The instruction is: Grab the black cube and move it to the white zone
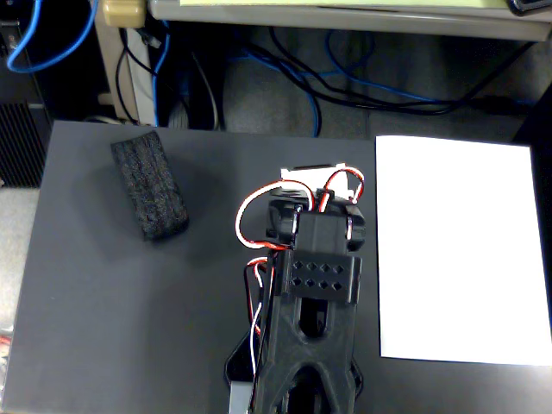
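Note:
The black cube [148, 184], an oblong block of coarse black foam, lies on the dark grey table [103, 328] at the upper left, tilted a little. The white zone [461, 250] is a large sheet of white paper on the table's right side, with nothing on it. My black arm [315, 285] rises from the bottom centre, folded, between the block and the paper. Its gripper end [316, 183] points toward the table's far edge, with red and white wires looped around it. The jaws are hidden by the arm's own parts. The gripper is well apart from the block.
Beyond the table's far edge are blue and black cables [345, 86] on the floor and a beige desk leg [116, 60]. A dark ribbed case [19, 142] stands at the far left.

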### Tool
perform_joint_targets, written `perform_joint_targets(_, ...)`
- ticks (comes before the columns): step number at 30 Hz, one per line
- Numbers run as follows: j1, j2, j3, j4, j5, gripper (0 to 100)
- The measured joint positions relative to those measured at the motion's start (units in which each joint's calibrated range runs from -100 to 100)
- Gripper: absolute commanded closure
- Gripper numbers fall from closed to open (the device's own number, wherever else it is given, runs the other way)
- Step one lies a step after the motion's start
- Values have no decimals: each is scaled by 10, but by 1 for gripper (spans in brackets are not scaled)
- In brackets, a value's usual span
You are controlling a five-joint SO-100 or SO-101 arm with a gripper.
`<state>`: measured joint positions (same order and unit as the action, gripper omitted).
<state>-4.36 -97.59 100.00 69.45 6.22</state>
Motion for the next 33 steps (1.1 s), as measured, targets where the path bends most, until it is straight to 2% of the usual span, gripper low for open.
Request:
perform_joint_targets(21,0,0,-11,0,0,99)
perform_joint_targets(33,1,0,-376,0,0,98)
